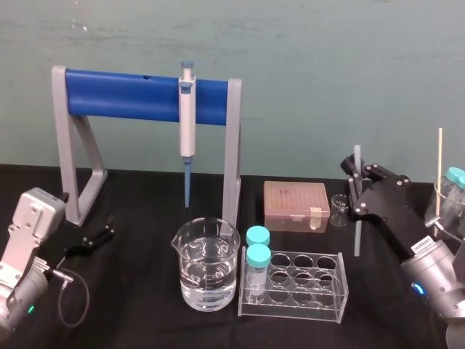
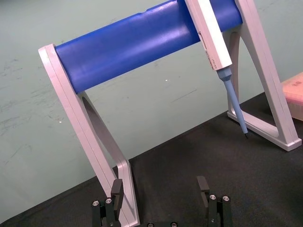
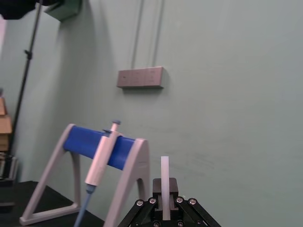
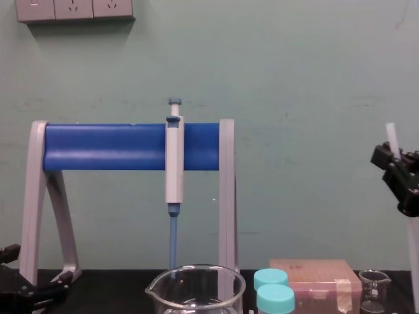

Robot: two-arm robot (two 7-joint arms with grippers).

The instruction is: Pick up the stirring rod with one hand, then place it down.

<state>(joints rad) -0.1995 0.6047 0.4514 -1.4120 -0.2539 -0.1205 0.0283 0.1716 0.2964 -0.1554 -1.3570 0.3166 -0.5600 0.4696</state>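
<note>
**Right gripper clamped on the stirring rod, mid-right of the head view**

1. Black, angular-fingered right gripper (image 1: 354, 190), mid-right of the head view. Its fingers are closed on the rod, gripping near the upper end.
2. Long, thin, translucent white stirring rod (image 1: 357, 234), held nearly upright with both ends protruding from the grip. Whether its lower end touches the table cannot be told.
3. Small clear glass beaker (image 1: 338, 209), just left of the rod.
4. Brownish-pink lidded plastic box (image 1: 296, 206), just left of the small beaker.
5. Clear plastic tube rack (image 1: 305, 309), lower centre-right of the frame, with two teal-capped vials (image 1: 257, 258) at its left end.
6. Large glass beaker of clear liquid (image 1: 207, 265), lower centre, just left of the rack.
7. Grey-legged stand with a blue crossbar (image 1: 123, 94), upper left to centre. A grey pipette with a blue tip (image 1: 187, 123) hangs from the bar.
8. Black left gripper (image 1: 107, 229), lower left of the frame, with fingers apart and holding nothing, low over the black tabletop (image 1: 138, 305).
</note>
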